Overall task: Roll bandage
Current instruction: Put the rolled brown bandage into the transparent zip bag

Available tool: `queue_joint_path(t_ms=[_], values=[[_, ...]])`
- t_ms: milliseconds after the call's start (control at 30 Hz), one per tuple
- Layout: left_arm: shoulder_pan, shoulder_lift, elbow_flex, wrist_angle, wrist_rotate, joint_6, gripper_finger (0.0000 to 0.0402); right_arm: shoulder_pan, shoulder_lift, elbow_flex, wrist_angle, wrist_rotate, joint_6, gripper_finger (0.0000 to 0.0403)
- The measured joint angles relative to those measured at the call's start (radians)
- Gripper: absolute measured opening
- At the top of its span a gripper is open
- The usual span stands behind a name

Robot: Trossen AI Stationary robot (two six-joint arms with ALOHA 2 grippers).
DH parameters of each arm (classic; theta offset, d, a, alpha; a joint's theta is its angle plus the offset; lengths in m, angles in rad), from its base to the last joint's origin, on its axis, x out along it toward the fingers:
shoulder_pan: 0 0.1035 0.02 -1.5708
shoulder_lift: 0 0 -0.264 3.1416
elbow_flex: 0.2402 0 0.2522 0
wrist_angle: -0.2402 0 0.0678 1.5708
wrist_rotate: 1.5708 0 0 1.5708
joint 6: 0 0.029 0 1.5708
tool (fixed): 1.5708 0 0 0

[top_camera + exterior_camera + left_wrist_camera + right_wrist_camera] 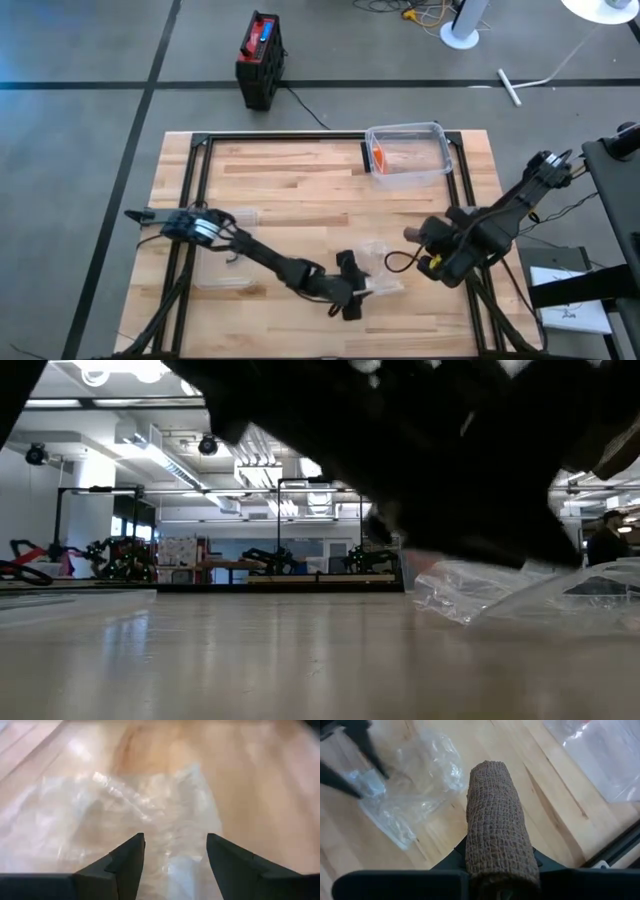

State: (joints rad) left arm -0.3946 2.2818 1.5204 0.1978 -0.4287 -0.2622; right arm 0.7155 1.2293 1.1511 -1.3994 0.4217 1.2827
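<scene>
The brown bandage roll (500,820) already looks fully wound, pinched in the right gripper (500,870) jaws above the bench (300,190). The left gripper (175,855), jaws spread, hovers over a clear plastic bag (115,815); bagging probably remains.

I see the brown, coarse-weave elastic bandage (499,815) wound into a tight cylindrical roll, its mesh texture visible along its length. It sits clamped between the right gripper's (500,865) fingers, raised off the wooden tabletop, pointing lengthwise away from the wrist.
</scene>
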Motion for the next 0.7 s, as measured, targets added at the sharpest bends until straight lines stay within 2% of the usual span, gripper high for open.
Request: queue_joint_path(t_ms=[267, 467, 700], values=[[0.017, 0.059, 0.001, 0.002, 0.004, -0.004, 0.0206, 0.000, 0.051, -0.011, 0.004, -0.010, 0.000, 0.0061], [0.011, 0.036, 0.002, 0.027, 0.103, -0.010, 0.0206, -0.001, 0.069, -0.011, 0.006, -0.003, -0.011, 0.0050], [-0.025, 0.031, 0.003, 0.132, 0.107, 0.052, 0.0206, -0.003, 0.069, -0.011, 0.011, -0.002, -0.011, 0.0050]])
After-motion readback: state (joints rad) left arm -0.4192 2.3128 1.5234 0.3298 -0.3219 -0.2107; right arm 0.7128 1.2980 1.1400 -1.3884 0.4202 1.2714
